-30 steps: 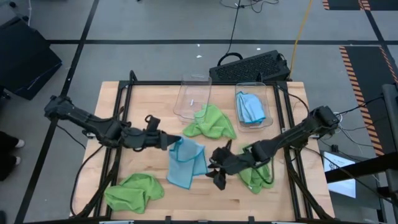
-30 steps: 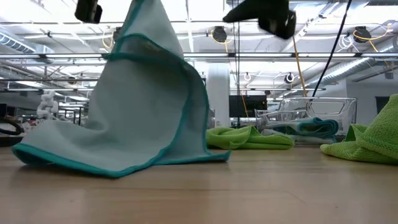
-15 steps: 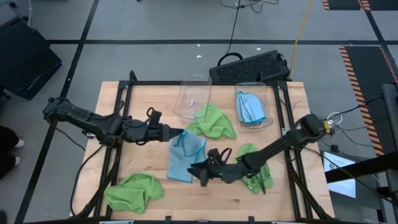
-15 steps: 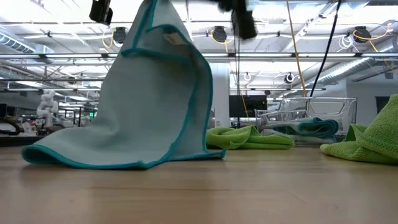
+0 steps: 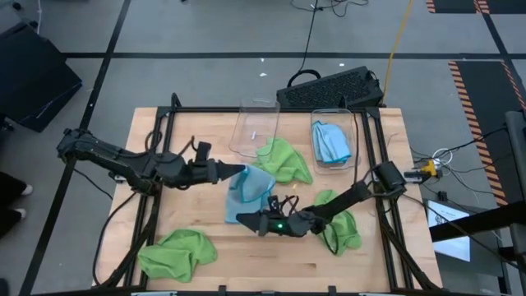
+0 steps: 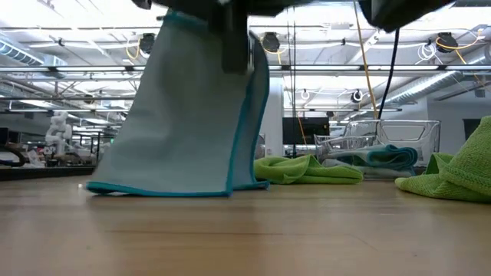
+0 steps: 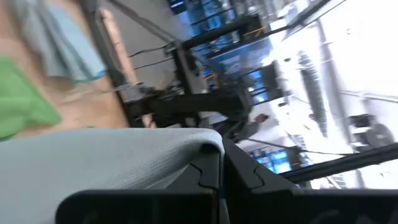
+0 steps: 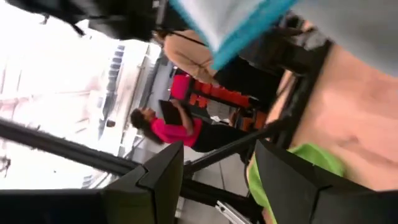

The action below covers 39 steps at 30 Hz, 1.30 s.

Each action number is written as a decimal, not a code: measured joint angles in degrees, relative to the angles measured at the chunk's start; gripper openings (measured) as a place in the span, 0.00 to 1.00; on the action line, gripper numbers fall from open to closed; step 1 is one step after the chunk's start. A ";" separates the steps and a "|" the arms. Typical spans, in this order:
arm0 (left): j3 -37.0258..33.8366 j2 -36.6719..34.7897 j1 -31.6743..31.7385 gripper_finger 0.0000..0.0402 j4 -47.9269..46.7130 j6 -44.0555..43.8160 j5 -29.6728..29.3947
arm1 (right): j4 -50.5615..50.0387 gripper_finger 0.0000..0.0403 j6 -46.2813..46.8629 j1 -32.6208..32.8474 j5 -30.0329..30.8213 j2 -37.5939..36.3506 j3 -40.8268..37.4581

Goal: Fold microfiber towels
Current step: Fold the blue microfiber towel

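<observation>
Here the left gripper (image 5: 233, 171) is pinching the soft light-blue microfiber towel (image 5: 249, 196) by its corner, hanging it clear for folding, while the part-open, empty right gripper (image 5: 245, 219) is reaching toward its lower edge.

Your robot: two slim dark jointed arms, matte black, thin black cables looped along each. Left gripper (image 5: 238, 171): black angular fingers. Right gripper (image 5: 246, 219): black, with a small green light near the wrist.

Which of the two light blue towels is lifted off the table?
The light blue towel at table centre, pinched by the left gripper and hanging down; the other blue towel lies bunched in the clear bin.
</observation>
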 joint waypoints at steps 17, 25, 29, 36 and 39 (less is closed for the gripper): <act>-0.04 -9.09 1.36 0.01 -27.72 5.54 25.98 | -53.92 0.48 -9.03 1.07 0.13 -27.86 0.07; 8.05 -6.58 -0.31 0.01 -37.74 19.24 40.99 | -52.14 0.48 -19.83 -3.60 -10.59 -33.59 0.11; 17.15 -1.39 -1.32 0.01 -51.79 29.24 43.37 | -51.51 0.48 -23.16 -7.99 -21.39 -33.46 3.15; 34.80 10.25 -3.26 0.01 -73.25 42.21 43.62 | -55.41 0.50 -27.59 -14.72 -37.54 -29.37 11.84; 42.54 15.35 -4.44 0.01 -83.00 44.82 43.58 | -54.89 0.53 -30.38 -16.59 -40.59 -26.93 14.43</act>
